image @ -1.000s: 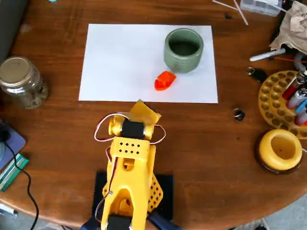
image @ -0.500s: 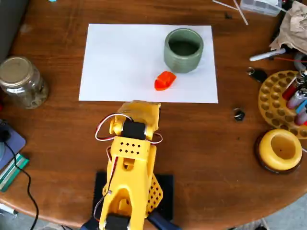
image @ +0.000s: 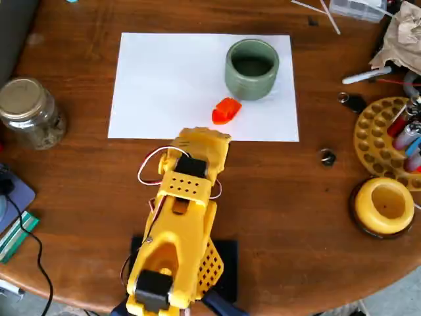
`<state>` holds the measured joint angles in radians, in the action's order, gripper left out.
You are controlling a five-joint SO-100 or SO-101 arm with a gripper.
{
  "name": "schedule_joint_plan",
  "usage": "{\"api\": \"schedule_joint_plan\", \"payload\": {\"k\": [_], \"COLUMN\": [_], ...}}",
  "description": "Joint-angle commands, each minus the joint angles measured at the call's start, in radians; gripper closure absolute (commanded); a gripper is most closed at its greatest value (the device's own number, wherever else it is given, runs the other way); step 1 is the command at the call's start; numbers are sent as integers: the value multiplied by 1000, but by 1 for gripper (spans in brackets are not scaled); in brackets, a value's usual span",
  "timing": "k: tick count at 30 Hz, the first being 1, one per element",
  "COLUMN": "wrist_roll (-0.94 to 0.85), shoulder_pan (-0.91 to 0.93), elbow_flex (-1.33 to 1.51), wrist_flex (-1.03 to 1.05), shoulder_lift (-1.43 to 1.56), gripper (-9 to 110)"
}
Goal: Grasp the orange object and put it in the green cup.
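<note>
At the near edge, arm: the yellow plastic robot arm rises from its dark base and leans toward the far side of the round brown wooden table.
Gripper: the yellow two-finger gripper sits at the near edge of the white paper sheet; its jaws are hidden under the wrist body, so I cannot tell whether they are wide or narrow.
Orange object: the small orange-red boat-shaped plastic piece lies on the paper, just beyond the gripper and slightly right, free and ungrasped.
Green cup: the squat sage-green ceramic cup stands upright just beyond the piece, close but apparently apart.
Step in hand: the reach; it probably calls for spread jaws coming down over the piece's narrow width, well short of the cup wall.
Open room: bare paper lies left of the piece.
Edges: the glass jar with a metal lid at far left and the yellow ring-shaped bowl at right stand well apart.
</note>
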<state>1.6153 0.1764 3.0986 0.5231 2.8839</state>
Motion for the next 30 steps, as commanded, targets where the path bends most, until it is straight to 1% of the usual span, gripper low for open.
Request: {"api": "schedule_joint_plan", "payload": {"k": [1,5,9,15,18,21,23,30], "wrist_roll": [-5,2,3,5,5,5,5,5], "shoulder_pan": [-5,2,5,28,31,26,21,15], "elbow_flex": [0,0,-3,-5,-9,-14,-17,-91], "wrist_flex": [-26,-78,-129,-178,-267,-411,-468,-503], "shoulder_lift": [-21,-58,-83,-97,-181,-325,-379,-500], "gripper": [101,101,98,98,98,94,92,81]}}
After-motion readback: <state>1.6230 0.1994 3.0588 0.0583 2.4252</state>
